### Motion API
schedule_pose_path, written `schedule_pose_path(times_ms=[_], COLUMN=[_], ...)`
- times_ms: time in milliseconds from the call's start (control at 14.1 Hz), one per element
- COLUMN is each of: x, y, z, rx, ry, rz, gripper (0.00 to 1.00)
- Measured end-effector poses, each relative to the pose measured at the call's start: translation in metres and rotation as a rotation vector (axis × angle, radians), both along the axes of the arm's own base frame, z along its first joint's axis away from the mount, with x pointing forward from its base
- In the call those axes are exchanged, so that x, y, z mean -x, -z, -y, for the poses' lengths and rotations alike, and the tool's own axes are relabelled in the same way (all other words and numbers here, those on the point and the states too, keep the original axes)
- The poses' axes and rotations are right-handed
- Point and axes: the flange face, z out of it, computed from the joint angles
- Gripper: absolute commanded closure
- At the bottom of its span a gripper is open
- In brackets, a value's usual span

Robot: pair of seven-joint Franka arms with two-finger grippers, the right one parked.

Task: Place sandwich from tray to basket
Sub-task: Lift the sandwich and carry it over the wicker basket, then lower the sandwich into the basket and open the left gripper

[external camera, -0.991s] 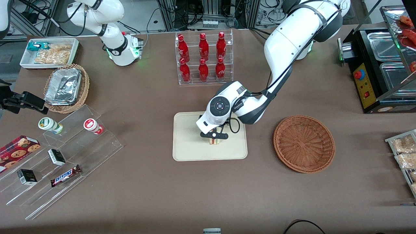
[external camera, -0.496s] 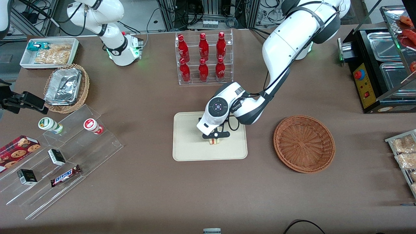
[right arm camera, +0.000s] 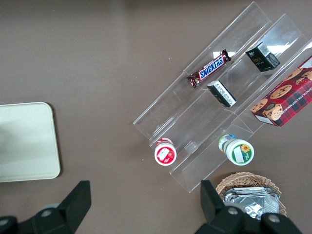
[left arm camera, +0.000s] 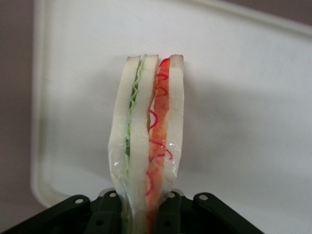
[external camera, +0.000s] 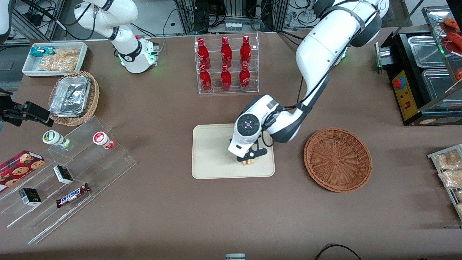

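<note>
From the front view I saw the left claw (external camera: 252,153) over the cream tray (external camera: 213,155), with only a small end of the sandwich (external camera: 248,162) peeping out beneath it. The left wrist view gave away the rest: white bread, green leaf, orange-red filling and clear wrap, pinched between 2 black fingers (left arm camera: 105,214) parted just by the sandwich's thickness. I couldn't tell whether it touched the tray. The round wicker basket (external camera: 338,160) showed only from the front, beside the tray on the brown bench (external camera: 216,220), toward the working arm's end. The right wrist view showed the flower on a white tub (right arm camera: 242,153) more plainly.
</note>
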Motion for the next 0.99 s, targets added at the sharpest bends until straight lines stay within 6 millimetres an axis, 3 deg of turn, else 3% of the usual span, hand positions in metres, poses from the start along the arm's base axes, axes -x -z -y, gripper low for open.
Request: schedule_pose_path(times_ms=[142, 283, 425, 566, 708, 991], x=[-0.02, -0.032, -0.039, -0.043, -0.044, -0.046], y=[-0.056, -0.112, -0.136, -0.128, -0.104, -0.049], z=[-0.041, -0.104, -0.17, -0.226, -0.272, -0.335], rx=[-0.066, -0.146, -0.189, -0.187, -0.174, -0.113], ry=[-0.069, -0.142, -0.2, -0.212, -0.229, -0.241], rz=[-0.009, -0.052, -0.086, -0.099, -0.108, -0.078], gripper=[0.97, 0.95, 0.95, 0.95, 0.95, 0.95])
